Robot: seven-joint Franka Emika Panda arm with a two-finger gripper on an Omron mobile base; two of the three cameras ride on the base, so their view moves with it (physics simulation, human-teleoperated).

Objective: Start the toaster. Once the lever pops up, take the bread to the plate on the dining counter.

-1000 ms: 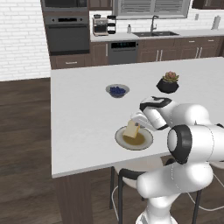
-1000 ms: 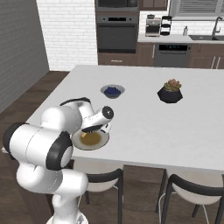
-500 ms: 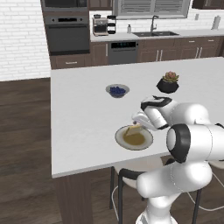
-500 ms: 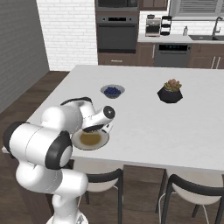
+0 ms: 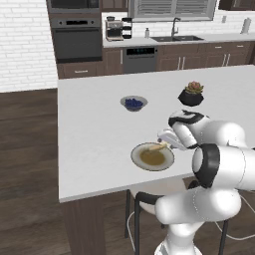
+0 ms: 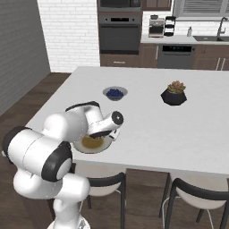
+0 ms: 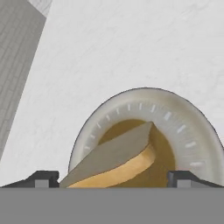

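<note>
**Bread slice over the plate on the white dining table**

The gripper (image 5: 163,144) hangs low over the right rim of the plate (image 5: 143,163), which lies near the near edge of the white dining table (image 5: 94,124). In the left base view the bread (image 5: 158,146) appears as a small pale yellow-tan piece at the plate's far right rim, just beside the gripper's white body. In the hand view the bread (image 7: 114,162) stands tilted on edge between the two dark fingers (image 7: 43,179), its grey-shaded face turned toward the left and its yellow crust edge toward the right; its far corner reaches over the brown centre of the plate (image 7: 183,127). The finger tips stand well apart, one at each side of the slice, and whether they touch it cannot be told, since the lower part of the slice is hidden. Whether the slice rests on the plate cannot be told either.

In the right base view the gripper (image 6: 109,133) sits at the right edge of the plate (image 6: 86,147), whose left side is partly covered by the arm's white links.

Farther back on the table stand a small bowl of blue berries (image 5: 133,103), left of centre, and a dark faceted pot with a succulent (image 5: 191,94), to the right. Both are well apart from the plate. Two dark-framed chairs (image 6: 192,201) stand at the near side of the table.
</note>
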